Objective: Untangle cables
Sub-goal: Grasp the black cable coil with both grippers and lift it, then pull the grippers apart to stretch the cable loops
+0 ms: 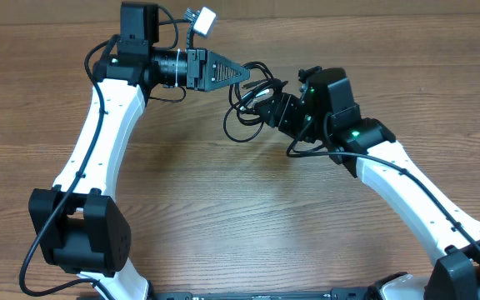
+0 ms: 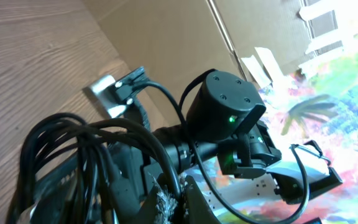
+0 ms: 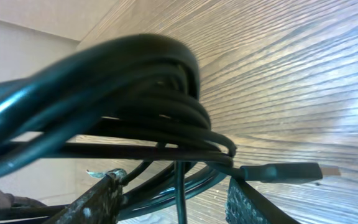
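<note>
Though peering from three views, cannot split the cables (image 1: 255,88) into a sure number; see only one black tangle over the far middle of the table (image 1: 223,208), between two grippers. Can make out one plug end (image 3: 284,171), sharp against the wood grain in the right wrist view. Find the left gripper (image 1: 245,75) clamped on the tangle's upper edge. Find the right gripper (image 1: 267,107) with fingers (image 3: 98,196) apart, thin strands running loose through the gap. Lose the right gripper's tips partly under cord overhead.
</note>
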Action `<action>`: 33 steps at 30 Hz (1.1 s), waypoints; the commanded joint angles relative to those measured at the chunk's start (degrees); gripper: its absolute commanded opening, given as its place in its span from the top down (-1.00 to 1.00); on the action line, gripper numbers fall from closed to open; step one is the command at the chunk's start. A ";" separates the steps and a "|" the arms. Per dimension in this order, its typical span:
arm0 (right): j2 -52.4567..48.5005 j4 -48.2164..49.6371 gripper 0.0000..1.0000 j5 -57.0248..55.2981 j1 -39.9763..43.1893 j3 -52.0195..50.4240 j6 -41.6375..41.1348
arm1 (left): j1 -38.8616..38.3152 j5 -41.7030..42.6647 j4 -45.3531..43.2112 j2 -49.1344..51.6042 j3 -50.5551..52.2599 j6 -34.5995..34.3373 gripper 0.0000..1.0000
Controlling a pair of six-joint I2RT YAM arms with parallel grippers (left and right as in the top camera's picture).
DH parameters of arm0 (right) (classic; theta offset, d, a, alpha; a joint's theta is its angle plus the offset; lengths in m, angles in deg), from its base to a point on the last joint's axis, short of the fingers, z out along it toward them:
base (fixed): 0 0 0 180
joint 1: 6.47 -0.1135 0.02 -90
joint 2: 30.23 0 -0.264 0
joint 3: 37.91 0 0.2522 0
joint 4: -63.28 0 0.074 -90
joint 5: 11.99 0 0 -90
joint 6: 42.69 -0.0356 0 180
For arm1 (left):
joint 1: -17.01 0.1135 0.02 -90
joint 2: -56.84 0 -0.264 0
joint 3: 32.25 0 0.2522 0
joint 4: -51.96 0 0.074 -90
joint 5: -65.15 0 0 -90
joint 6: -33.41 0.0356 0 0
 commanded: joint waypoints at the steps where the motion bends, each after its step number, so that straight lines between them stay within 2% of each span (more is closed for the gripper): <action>1: 3.19 -0.83 -0.08 3.61 2.51 0.04 2.08 | 1.22 -2.10 -0.37 -0.48 -0.66 -1.14 0.92; 5: 7.96 0.96 -0.08 11.76 4.70 0.07 -2.82 | 1.20 -9.27 0.07 -0.48 -0.66 -1.88 0.92; 9: 10.47 4.37 -0.05 11.72 5.77 0.07 -10.97 | 1.11 -10.03 0.04 -0.48 -0.66 -1.99 0.92; 15: 6.36 7.85 0.00 6.67 2.71 0.04 -21.20 | -0.13 -10.08 0.00 -0.48 -0.66 -1.97 0.92; 18: 3.10 12.59 -0.01 7.48 1.95 0.04 -23.74 | -0.35 -10.08 -0.02 -0.48 -0.66 -1.97 0.92; 20: 1.03 16.59 -0.15 8.07 1.55 0.04 -25.64 | -0.37 -9.97 0.07 -0.48 -0.66 -2.01 0.92; 33: -1.95 20.98 -0.18 5.55 1.53 0.04 -28.00 | -3.26 -9.86 0.04 -0.48 -0.66 -2.19 0.92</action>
